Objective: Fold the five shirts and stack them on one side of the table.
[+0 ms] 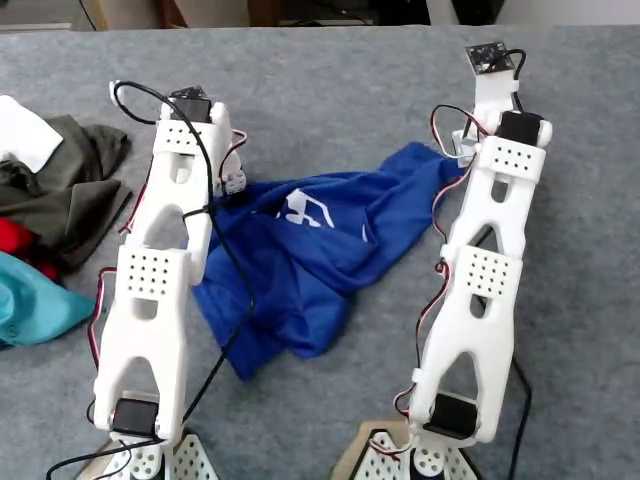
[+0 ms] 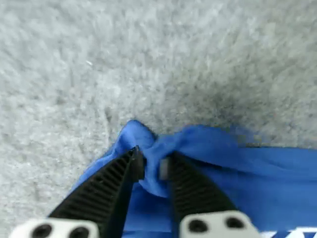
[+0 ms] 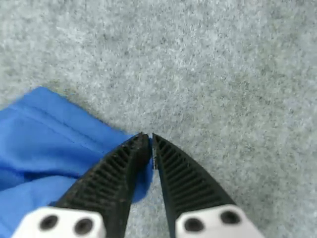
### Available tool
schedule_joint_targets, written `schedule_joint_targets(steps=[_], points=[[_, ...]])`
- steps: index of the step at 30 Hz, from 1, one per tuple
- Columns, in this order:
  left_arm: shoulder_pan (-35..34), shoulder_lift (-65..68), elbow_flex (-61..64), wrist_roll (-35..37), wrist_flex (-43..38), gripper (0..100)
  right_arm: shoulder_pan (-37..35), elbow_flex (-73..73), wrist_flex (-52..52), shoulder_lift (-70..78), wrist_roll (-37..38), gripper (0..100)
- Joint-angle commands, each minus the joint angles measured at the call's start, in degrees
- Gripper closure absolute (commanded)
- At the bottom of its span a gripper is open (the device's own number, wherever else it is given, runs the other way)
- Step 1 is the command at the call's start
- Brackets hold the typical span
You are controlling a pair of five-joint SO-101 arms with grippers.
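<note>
One grey carpeted table [image 1: 330, 80], blue shirt [image 1: 300, 260] mid-surface.

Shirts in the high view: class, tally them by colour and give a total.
blue shirt: 1
white shirt: 1
olive shirt: 1
red shirt: 1
teal shirt: 1
Total: 5

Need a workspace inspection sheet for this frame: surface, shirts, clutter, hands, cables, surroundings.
Surface: grey felt-like table.
Job's things: blue shirt crumpled between the arms; shirt pile, unfolded, at the table's edge.
Clutter: nothing seen.
Hands: left hand shut on one blue shirt corner; right hand shut on another.
Cables: black cable hangs from the left arm across the blue shirt.
Surroundings: dim furniture past the far edge, unclear.
</note>
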Motion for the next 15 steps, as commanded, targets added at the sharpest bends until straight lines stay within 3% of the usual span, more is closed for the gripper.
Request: schedule_joint_targets(steps=[1, 8, 15], points=[[-0.53, -1.36, -2.99, 2.99, 0.62, 98, 0.92, -2.68, -0.97, -0.48, 0.62, 99.5], [-5.36, -1.36, -32.62, 9.23, 0.62, 98, -0.31, -2.68, -1.05, -0.75, 0.70, 99.5], [-5.98, -6.99, -32.18, 9.14, -6.24, 98, -1.36, -2.59, -1.05, -1.54, 0.70, 99.5]])
